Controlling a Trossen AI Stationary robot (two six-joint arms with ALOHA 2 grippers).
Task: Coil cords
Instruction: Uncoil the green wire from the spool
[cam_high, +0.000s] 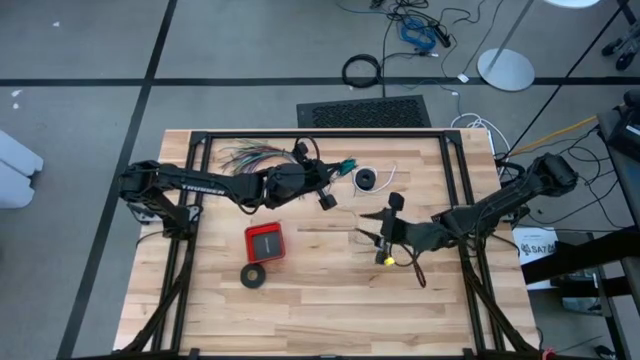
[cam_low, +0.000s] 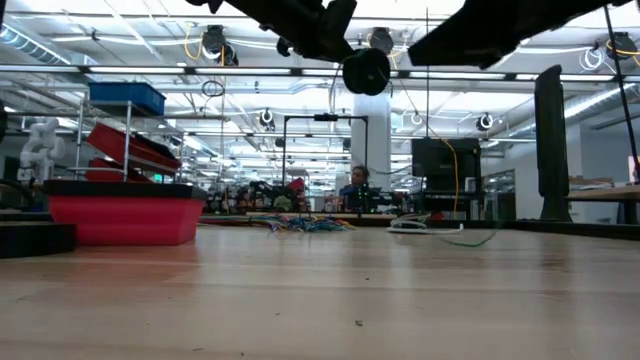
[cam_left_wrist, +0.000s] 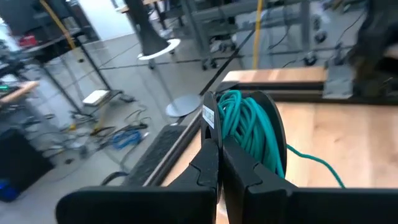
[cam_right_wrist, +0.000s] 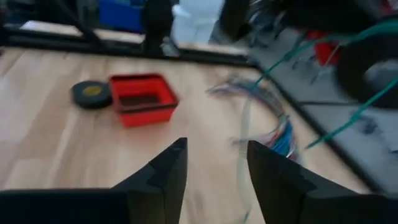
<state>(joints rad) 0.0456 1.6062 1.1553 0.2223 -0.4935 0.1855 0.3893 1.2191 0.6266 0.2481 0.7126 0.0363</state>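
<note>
The teal-green wire is wound into a small coil (cam_left_wrist: 245, 124) at the ends of my left gripper (cam_left_wrist: 217, 134), which is shut and stands above the table's far middle (cam_high: 330, 180). From the coil one strand (cam_left_wrist: 317, 165) trails off toward the table. The white cord (cam_high: 380, 176) lies flat on the table just right of the coil. My right gripper (cam_high: 383, 222) hovers open near the table's middle, with nothing between its fingers (cam_right_wrist: 214, 146). Teal strands (cam_right_wrist: 348, 118) run past beyond it. My left gripper carries the teal coil (cam_left_wrist: 239, 115) at the free ends of its shut fingers, and the loops lie against one finger's outer side. The loops hide whether a strand is pinched between the fingers. The fingers point about level toward the table's right. The coil is clear of the table.
A red box (cam_high: 265, 242) and a black tape ring (cam_high: 253, 275) sit left of the middle. A fan of many-coloured wires (cam_high: 245, 155) lies at the far left edge. A small yellow piece (cam_high: 385, 260) lies by the right gripper. The near part of the table is bare wood.
</note>
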